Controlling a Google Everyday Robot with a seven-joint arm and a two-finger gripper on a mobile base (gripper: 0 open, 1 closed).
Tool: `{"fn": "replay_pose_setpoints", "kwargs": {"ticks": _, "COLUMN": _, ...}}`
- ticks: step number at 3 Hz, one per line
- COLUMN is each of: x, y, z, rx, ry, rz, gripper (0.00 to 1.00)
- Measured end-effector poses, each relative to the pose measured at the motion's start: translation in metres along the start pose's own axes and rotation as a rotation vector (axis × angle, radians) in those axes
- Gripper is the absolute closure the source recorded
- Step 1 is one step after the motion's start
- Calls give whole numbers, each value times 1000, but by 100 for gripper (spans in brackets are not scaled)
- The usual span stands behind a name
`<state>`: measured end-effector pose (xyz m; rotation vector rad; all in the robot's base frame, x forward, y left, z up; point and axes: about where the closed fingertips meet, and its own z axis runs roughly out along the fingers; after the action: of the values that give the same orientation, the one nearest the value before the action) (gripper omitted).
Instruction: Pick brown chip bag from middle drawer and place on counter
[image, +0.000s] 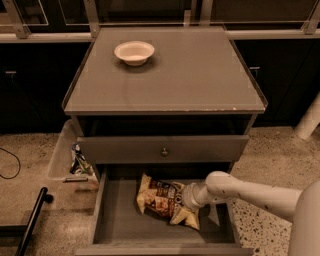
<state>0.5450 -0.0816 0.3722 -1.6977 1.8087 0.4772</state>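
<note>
The brown chip bag (159, 196) lies flat on the floor of the open middle drawer (117, 216), at its centre. My gripper (188, 198) reaches in from the right and is down on the bag's right end, touching it. The white forearm (250, 192) hides the grip itself. The counter (195, 75) is the cabinet's grey top above, with a small white bowl (134, 52) at its back left.
The upper drawer front with a round knob (164, 151) is closed just above the open drawer. A clear bin with wrappers (70, 157) stands left of the cabinet. A black bar (31, 222) lies at the lower left. A white post (309, 120) stands at the right.
</note>
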Motion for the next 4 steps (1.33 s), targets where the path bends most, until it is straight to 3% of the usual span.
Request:
{"fn": "replay_pose_setpoints", "kwargs": {"ticks": 3, "x": 0, "y": 0, "z": 0, "rx": 0, "ry": 0, "rz": 0, "gripper": 87}}
{"fn": "replay_pose_setpoints", "kwargs": {"ticks": 4, "x": 2, "y": 6, "z": -3, "rx": -9, "ry": -5, "rz": 13, "gripper": 100}}
